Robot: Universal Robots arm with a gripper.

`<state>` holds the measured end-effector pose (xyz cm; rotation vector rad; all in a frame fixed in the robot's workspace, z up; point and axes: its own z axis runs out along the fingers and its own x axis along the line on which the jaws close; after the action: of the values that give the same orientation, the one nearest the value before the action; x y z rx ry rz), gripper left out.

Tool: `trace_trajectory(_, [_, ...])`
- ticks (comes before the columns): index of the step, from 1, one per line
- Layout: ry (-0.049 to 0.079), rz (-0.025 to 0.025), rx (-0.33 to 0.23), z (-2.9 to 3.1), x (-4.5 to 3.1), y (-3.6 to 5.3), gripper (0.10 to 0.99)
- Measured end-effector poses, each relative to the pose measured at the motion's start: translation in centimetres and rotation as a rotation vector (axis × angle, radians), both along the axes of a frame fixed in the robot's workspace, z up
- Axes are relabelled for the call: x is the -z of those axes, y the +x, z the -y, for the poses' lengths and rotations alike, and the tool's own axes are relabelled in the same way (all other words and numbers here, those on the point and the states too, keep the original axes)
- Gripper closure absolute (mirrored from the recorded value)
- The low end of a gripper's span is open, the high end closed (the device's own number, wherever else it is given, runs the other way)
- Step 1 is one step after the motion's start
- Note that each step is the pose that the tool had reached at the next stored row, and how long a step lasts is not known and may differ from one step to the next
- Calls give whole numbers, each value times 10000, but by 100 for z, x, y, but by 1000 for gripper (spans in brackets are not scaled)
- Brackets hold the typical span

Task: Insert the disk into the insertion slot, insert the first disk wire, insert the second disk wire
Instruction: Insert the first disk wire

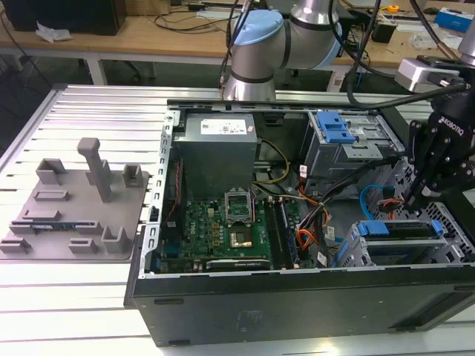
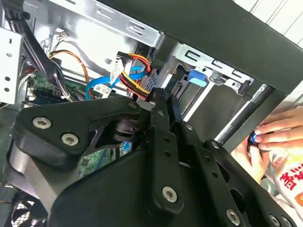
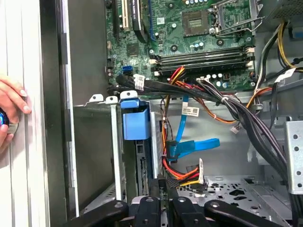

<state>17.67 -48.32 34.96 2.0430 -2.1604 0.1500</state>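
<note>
A grey fixture plate (image 1: 74,211) lies beside the open computer case (image 1: 297,304).

The arm (image 1: 286,37) is built of thick silver-grey tubes joined by rounded joints. One joint is closed with a pale blue cap (image 1: 256,33). Black cables (image 1: 356,59) run along it, and a light grey box (image 1: 424,72) is fixed near the wrist. The gripper (image 1: 419,196) is matt black, with white lettering on its body in the exterior view. In the second wrist view its linkage bars (image 2: 163,156) are flat black strips with rounded ends, pinned by silver screws (image 2: 169,194). A broad black plate (image 2: 57,146) beside them carries two more silver screw heads. In the first wrist view the bars have small round holes.
</note>
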Motion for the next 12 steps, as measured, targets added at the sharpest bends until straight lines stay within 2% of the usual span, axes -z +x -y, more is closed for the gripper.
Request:
trace_trajectory(2, [440, 0, -6, 39, 0, 13, 922])
trace_trajectory(4, [667, 0, -7, 69, 0, 17, 922])
trace_trajectory(5, [722, -4, -8, 103, 1, 17, 922])
trace_trajectory(9, [719, 1, -4, 114, -1, 8, 922])
trace_trajectory(12, [720, 144, -12, 122, 0, -30, 922])
